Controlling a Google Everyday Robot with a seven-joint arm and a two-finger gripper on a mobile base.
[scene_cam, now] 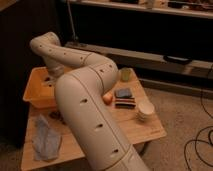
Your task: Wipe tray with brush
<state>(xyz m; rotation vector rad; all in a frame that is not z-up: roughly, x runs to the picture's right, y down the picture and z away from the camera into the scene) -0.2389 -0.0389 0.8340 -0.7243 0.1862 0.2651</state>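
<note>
Your arm (85, 100) fills the middle of the view, rising from the lower right, bending at an elbow high on the left and dropping down toward the tray (36, 95). The tray sits at the back left corner of the surface (135, 127), its near wall and left rim showing, the rest covered by the arm. Your gripper (52, 79) is above the tray, behind the arm's last link, so you see only a dark patch there; the fingers are pressed together. You cannot make out the brush at all, so where it lies relative to the fingers cannot be told from here, nor whether they pinch anything. In front of the tray, on the left of the surface, lies a blue-grey cloth (46, 139), crumpled, with some small dark bits (56, 116) between it and the tray. To the right of the arm you have an orange ball (107, 98) just beside the arm, a blue pad (123, 93), a dark striped block (125, 103) touching it in front, a pale green cup (126, 74) near the far edge, and a stack of white bowls (145, 111) toward the right edge.
</note>
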